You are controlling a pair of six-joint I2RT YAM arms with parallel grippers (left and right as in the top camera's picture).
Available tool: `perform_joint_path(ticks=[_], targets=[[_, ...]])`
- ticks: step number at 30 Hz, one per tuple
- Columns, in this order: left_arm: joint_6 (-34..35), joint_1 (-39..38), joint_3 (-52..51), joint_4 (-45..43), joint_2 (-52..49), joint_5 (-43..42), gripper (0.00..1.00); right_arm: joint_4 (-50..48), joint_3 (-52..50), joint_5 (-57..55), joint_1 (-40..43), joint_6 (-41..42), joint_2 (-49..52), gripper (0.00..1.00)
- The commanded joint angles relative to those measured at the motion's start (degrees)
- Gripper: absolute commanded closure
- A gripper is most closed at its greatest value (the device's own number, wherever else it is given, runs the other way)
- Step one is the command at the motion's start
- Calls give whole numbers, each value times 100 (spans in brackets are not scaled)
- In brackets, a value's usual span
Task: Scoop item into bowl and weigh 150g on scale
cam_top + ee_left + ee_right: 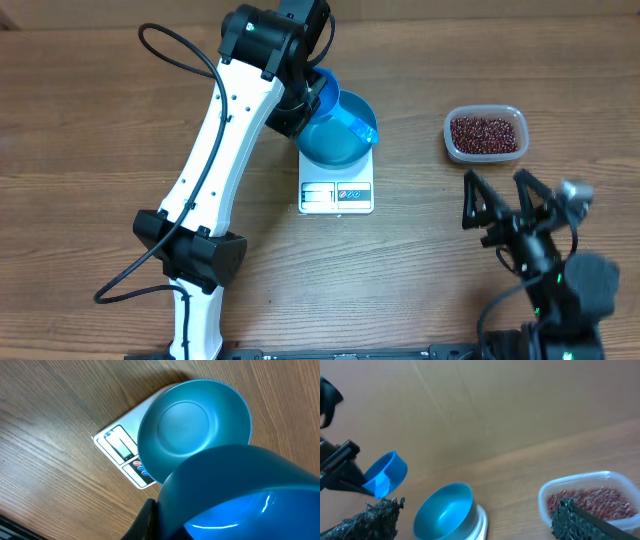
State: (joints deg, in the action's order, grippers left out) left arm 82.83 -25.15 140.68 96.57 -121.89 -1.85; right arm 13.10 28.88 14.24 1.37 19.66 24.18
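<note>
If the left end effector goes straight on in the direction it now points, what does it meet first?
Probably the blue bowl on the scale: the held scoop hangs over that bowl. The gap between them is unclear.

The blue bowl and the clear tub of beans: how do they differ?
The bowl is round and opaque blue; the tub is clear and rounded-rectangular. The bowl is empty; the tub holds red-brown beans. The bowl sits on the white scale; the tub sits directly on the table, farther right. Both are upright, open-topped containers.
</note>
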Motion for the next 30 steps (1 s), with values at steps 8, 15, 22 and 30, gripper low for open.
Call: perform_joint_path(ticks=[8, 15, 22, 30], targets=[[129, -39, 120, 22, 138, 76, 96, -1187, 1311, 3840, -2, 319, 2865, 0], [306, -39, 120, 22, 138, 79, 96, -3027, 1311, 4542, -2, 2719, 4024, 0], [946, -39, 120, 4, 138, 24, 95, -3399, 1311, 4212, -44, 3908, 4430, 0], [1410, -50, 120, -160, 136, -570, 96, -3364, 1311, 3051, -745, 4391, 4430, 0]])
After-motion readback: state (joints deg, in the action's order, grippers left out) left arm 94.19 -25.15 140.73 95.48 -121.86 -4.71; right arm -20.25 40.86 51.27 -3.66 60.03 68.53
